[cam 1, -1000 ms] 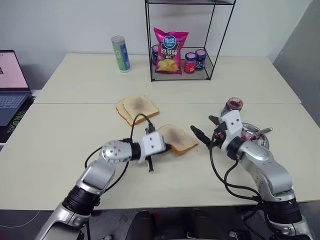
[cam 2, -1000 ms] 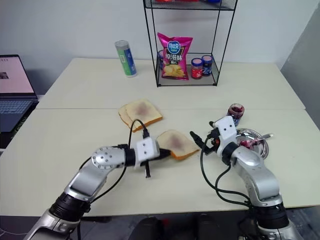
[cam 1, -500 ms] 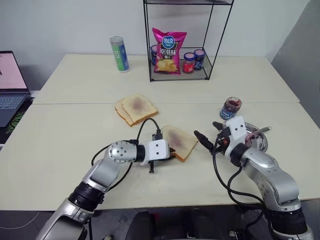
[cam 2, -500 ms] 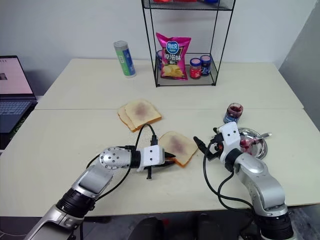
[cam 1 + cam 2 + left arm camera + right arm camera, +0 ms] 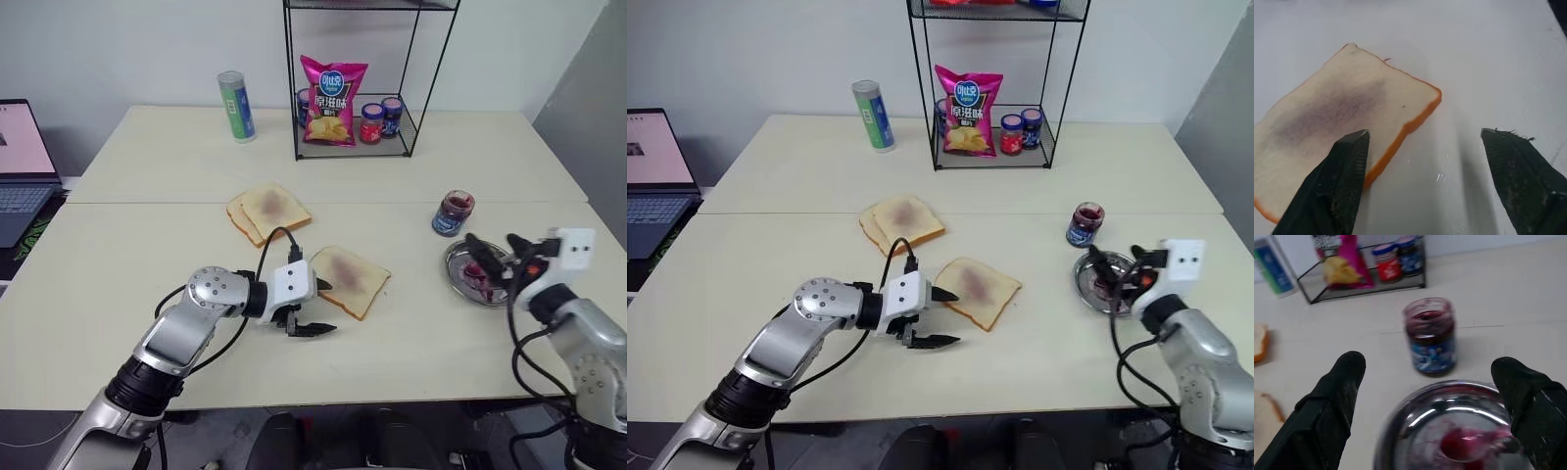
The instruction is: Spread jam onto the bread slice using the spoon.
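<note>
The bread slice lies flat in the middle of the table, with a purple-red smear at its centre. My left gripper is open at its near-left corner, one finger over the crust and the other off to the side, holding nothing. The jam jar stands open to the right, behind the round steel dish. The spoon lies in that dish, its bowl stained purple. My right gripper hovers open and empty over the dish, pointing toward the jar.
Two overlapped slices lie behind the bread slice. At the back stands a black wire rack with a pink chips bag and red and blue jars. A green-blue can stands left of it, and a laptop sits at the far left.
My left gripper was shut at the bread slice's edge; it has opened. My right arm has swung right, from beside the bread to over the dish.
</note>
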Robot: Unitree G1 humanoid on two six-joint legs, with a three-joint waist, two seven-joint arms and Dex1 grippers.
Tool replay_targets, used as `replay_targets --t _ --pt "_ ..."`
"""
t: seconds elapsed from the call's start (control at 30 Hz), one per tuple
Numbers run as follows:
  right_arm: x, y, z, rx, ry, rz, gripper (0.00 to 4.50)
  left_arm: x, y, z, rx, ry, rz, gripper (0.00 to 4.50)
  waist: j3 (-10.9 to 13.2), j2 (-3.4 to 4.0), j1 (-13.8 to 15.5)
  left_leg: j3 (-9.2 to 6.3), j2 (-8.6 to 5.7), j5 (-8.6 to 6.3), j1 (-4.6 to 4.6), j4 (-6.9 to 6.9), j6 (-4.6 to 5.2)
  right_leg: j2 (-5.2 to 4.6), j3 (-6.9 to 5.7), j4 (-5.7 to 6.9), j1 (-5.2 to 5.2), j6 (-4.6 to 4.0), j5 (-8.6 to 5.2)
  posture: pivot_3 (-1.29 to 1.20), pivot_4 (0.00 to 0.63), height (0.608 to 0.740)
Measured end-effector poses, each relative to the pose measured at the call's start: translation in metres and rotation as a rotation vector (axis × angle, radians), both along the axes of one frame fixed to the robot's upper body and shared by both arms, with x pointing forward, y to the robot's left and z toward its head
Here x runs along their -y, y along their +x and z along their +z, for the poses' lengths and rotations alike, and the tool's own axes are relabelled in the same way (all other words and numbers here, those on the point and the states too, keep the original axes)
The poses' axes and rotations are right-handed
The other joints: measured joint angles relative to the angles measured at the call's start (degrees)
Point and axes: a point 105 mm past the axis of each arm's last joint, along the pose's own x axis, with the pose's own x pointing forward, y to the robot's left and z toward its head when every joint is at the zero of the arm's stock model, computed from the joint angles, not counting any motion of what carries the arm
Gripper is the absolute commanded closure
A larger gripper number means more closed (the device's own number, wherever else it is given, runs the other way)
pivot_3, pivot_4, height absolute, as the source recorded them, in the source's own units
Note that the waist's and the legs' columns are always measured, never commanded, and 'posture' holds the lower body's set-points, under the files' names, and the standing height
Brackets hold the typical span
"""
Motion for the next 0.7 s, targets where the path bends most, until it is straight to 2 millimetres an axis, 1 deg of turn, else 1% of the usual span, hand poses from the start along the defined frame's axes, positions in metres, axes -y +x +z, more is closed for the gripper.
replay_targets --t 0.07,0.13,0.17,0.23,0.27,0.3,0.43,0.53,0.6,0.67,0.7 --pt "0.019 -0.002 0.0 0.004 0.045 -0.066 0.0 0.009 0.001 0.018 -0.008 -0.079 -0.006 0.02 0.0 0.02 0.1 0.01 -0.02 0.01 0.01 0.0 0.01 0.03 0.02 0.01 0.0 0.01 0.0 0.0 0.15 0.74" --pt "0.042 -0.005 -0.006 0.001 0.117 -0.141 0.0 0.025 0.007 0.038 0.011 -0.166 -0.018 0.02 0.0 0.04 0.3 0.0 -0.08 0.02 0.06 0.01 0.03 0.08 0.0 -0.02 0.1 0.05 -0.01 0.0 0.15 0.74" --pt "0.051 -0.006 -0.012 -0.013 0.14 -0.169 0.0 0.032 0.006 0.042 0.022 -0.183 -0.04 0.02 0.0 0.06 0.3 0.05 -0.1 0.02 0.08 0.0 0.04 0.08 0.07 -0.03 0.11 0.03 0.01 0.0 0.15 0.74" --pt "0.061 -0.007 -0.024 -0.053 0.161 -0.195 0.0 0.038 0.006 0.038 0.009 -0.181 -0.054 0.02 -0.1 0.2 0.0 0.16 -0.1 0.01 0.12 -0.04 0.05 0.08 0.18 -0.04 0.1 0.02 0.02 0.0 0.15 0.74" --pt "0.063 -0.008 -0.03 -0.07 0.173 -0.199 0.0 0.043 0.006 0.036 0.001 -0.185 -0.055 0.02 -0.1 0.25 -0.2 0.19 -0.09 0.01 0.14 -0.06 0.05 0.08 0.22 -0.03 0.09 0.02 0.02 0.0 0.15 0.74" --pt "0.067 -0.008 -0.038 -0.1 0.197 -0.196 0.0 0.051 0.009 0.035 -0.001 -0.2 -0.053 0.02 -0.1 0.26 -0.2 0.19 -0.08 0.01 0.14 -0.06 0.05 0.1 0.2 -0.02 0.08 0.01 0.02 0.0 0.15 0.74" --pt "0.072 0.001 -0.049 -0.138 0.269 -0.166 0.0 0.067 0.013 0.038 0.01 -0.231 -0.053 0.02 -0.1 0.32 -0.3 0.26 -0.08 0.03 0.22 -0.05 0.07 0.12 0.29 0.02 0.09 0.02 0.03 0.0 0.15 0.74" --pt "0.073 0.012 -0.054 -0.161 0.357 -0.13 0.0 0.069 0.016 0.036 0.015 -0.232 -0.029 0.02 -0.1 0.33 -0.4 0.28 -0.06 0.03 0.28 -0.06 0.08 0.15 0.32 0.04 0.11 0.03 0.03 0.0 0.15 0.74" --pt "0.07 0.019 -0.059 -0.172 0.418 -0.098 0.0 0.068 0.016 0.032 0.023 -0.221 -0.019 0.02 -0.1 0.36 -0.3 0.29 -0.04 0.03 0.27 -0.07 0.08 0.2 0.34 0.02 0.11 0.0 0.04 0.0 0.15 0.74" --pt "0.07 0.023 -0.064 -0.185 0.453 -0.083 0.0 0.067 0.015 0.029 0.018 -0.216 -0.018 0.02 -0.1 0.38 -0.2 0.28 -0.05 0.03 0.25 -0.07 0.08 0.18 0.34 0.0 0.11 0.0 0.04 0.0 0.15 0.74" --pt "0.07 0.026 -0.063 -0.184 0.461 -0.071 0.0 0.066 0.016 0.027 0.017 -0.208 -0.014 0.02 -0.1 0.38 -0.3 0.31 -0.06 0.03 0.24 -0.06 0.08 0.18 0.36 -0.02 0.11 0.01 0.05 0.0 0.15 0.74"
